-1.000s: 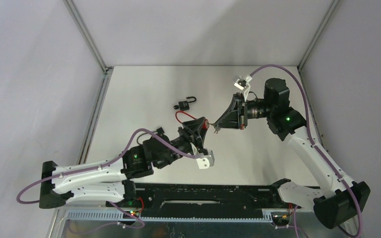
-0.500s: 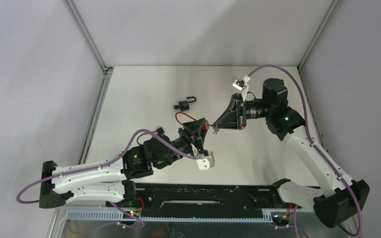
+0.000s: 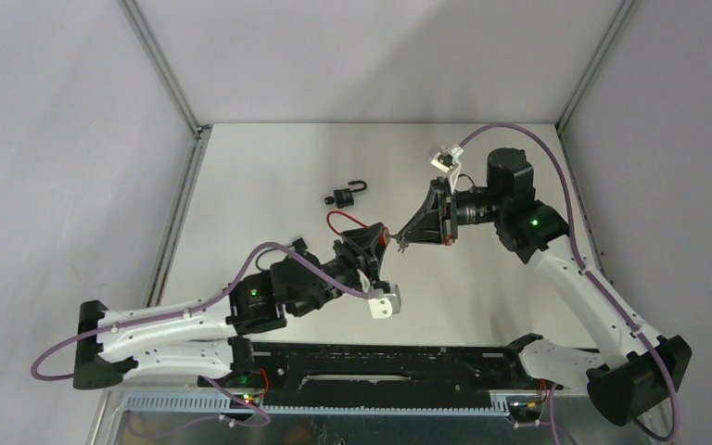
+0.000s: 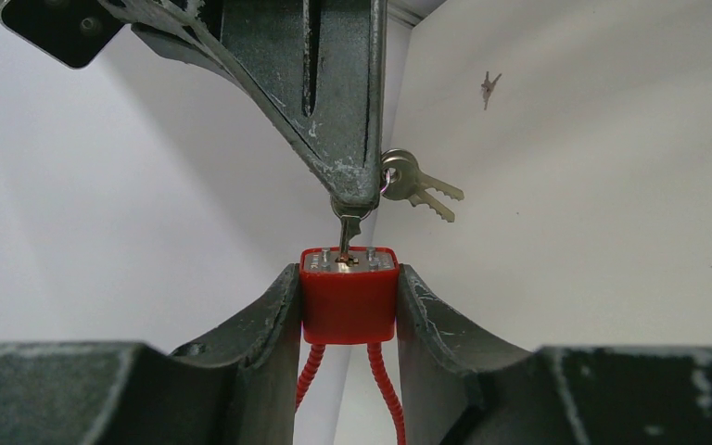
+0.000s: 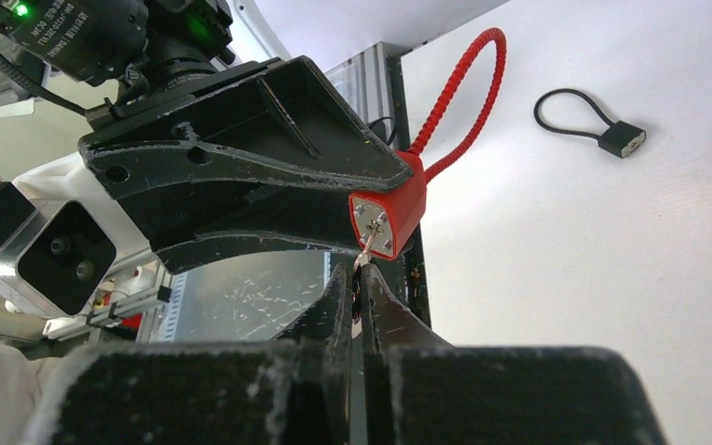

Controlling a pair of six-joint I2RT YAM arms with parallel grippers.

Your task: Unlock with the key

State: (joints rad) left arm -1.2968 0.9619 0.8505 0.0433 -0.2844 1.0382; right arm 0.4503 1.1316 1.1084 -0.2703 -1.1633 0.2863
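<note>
Table [image 3: 269,176]: pale grey, matte, evenly lit. It is enclosed on three sides by plain lilac-grey walls [image 3: 371,56], with aluminium posts [image 3: 162,65] set at the back corners. A black rail [image 3: 380,380] is seen along the near edge, between the two arm bases.

Red padlock [image 4: 349,311]: held off the surface above mid-table, pinched by its sides between the fingers of the left gripper [image 4: 348,278], with the keyhole face turned toward the right arm. Its red cable shackle [image 5: 464,83] is looped away behind the fingers.

Right gripper [image 5: 360,276]: pressed together on the key [image 4: 346,232], whose tip is at the keyhole. Spare keys [image 4: 417,185] are hung from a ring beside the fingertip.

A black padlock [image 3: 343,196] is noted lying on the table farther back, well apart from both grippers.
</note>
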